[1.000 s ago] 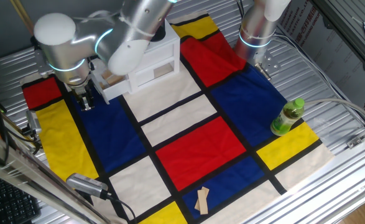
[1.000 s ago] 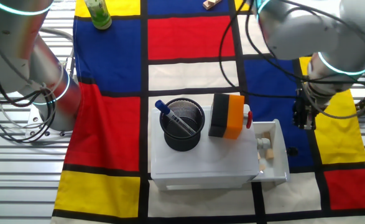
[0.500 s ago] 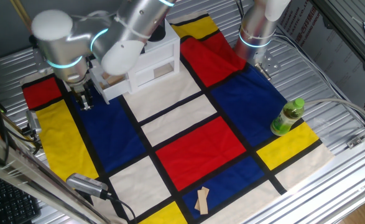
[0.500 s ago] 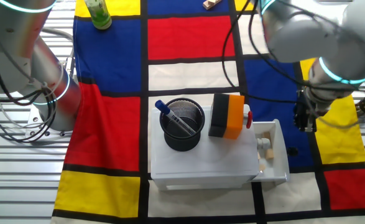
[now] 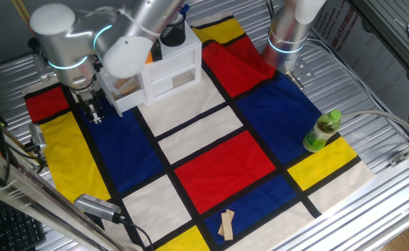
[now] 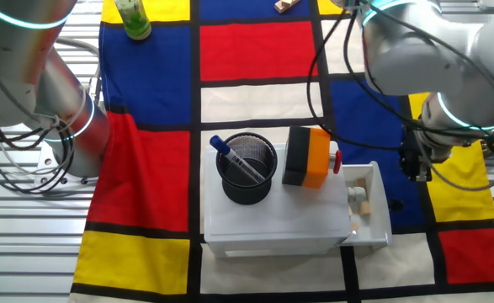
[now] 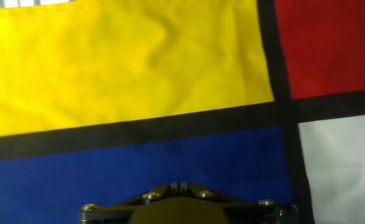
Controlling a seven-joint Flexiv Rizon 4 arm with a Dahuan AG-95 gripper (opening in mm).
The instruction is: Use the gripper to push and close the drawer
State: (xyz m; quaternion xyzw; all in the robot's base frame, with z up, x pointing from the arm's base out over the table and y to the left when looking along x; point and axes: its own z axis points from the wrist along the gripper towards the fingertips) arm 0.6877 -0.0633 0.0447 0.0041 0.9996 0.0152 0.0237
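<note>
**Operator:** Starting with the biggest thing: the checked cloth [image 5: 218, 167] covers most of the table. The white cabinet [image 6: 272, 223] sits near one edge of that cloth, a mesh pen cup [image 6: 248, 168] and an orange-and-black block [image 6: 310, 156] on top of it.

**Observer:** And the drawer?

**Operator:** The drawer [image 6: 369, 206] sticks out of the cabinet's end, pulled well open, tan wooden pieces lying inside. That's the end nearest the cloth's red-and-yellow corner. I've got the gripper [image 6: 415, 164] hanging low over the cloth just beside the drawer's open end, apart from it, no contact. My read is it sits there so a sideways move brings it against the drawer's end face.

**Observer:** Open or shut fingers?

**Operator:** Shut. In the other fixed view it's a small dark shape under the cyan ring; in the one fixed view the gripper [image 5: 93, 111] points down and looks narrow, but too small to call. The hand view shows only cloth, yellow, blue, red and white panels, with the mount at the bottom edge and the closed fingertips.

**Observer:** So what does each view add?

**Operator:** The other fixed view gives the gap to the drawer. The one fixed view hides much of the drawer behind my arm, but shows a green bottle [image 5: 322, 131] and a wooden piece [image 5: 226, 224] well away. The push isn't yet begun, I'd say.
</note>
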